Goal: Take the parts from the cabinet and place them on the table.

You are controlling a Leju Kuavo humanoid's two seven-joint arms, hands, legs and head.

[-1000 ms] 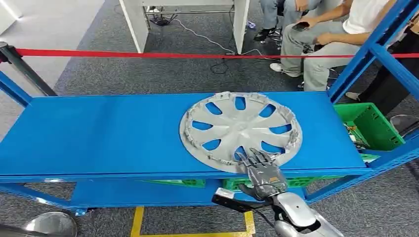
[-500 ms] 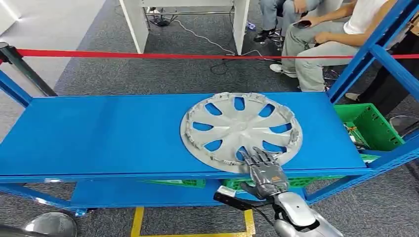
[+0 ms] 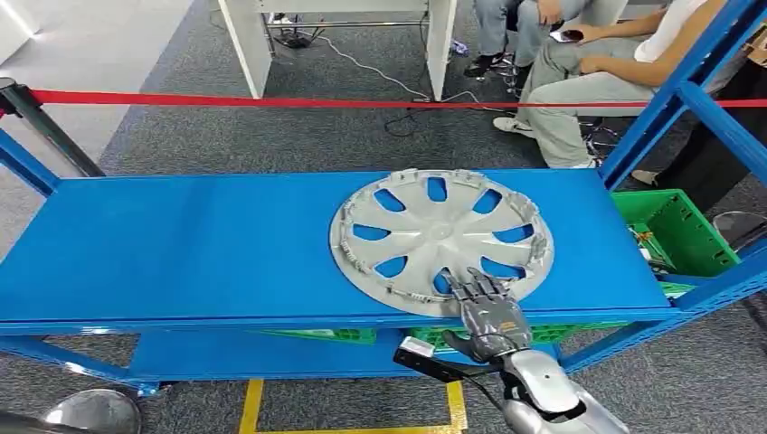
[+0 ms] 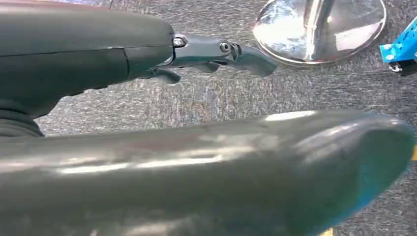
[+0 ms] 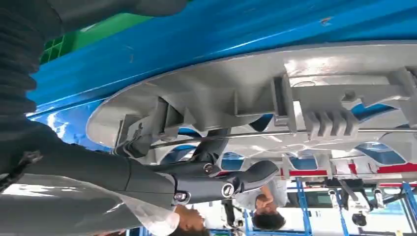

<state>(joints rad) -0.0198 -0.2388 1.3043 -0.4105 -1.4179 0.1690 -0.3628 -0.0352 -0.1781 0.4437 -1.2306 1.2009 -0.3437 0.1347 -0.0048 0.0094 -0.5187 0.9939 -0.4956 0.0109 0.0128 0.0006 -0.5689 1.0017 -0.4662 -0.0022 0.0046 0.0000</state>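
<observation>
My right hand [image 3: 487, 312] is at the near edge of the blue shelf [image 3: 181, 244]. Its fingers [image 3: 474, 287] lie flat and spread on top of the big silver wheel cover [image 3: 440, 237]. They rest on the near rim, but I cannot tell if the hand is really gripping it. From my right wrist, I see a dark finger [image 5: 246, 179] close under the ribbed edge of the wheel cover [image 5: 314, 93], with the blue shelf [image 5: 236, 29] beside it.

The wheel cover lies flat on the top shelf, right of the middle. Its near rim comes almost to the shelf's near edge. Its far rim is close to the far edge too. To the left of it there is lots of bare blue shelf. To the right there is only a little strip before the blue post [image 3: 674, 90].

My left hand [image 4: 216, 51] hangs low over the grey carpet [image 4: 196, 103], fingers loosely apart and holding nothing. A shiny round stand base [image 4: 319, 27] sits on the floor near it.

A green crate [image 3: 678, 226] sits low on the right. A red tape [image 3: 271, 100] runs across behind the shelf. People [image 3: 579, 81] sit past it, on the far right.
</observation>
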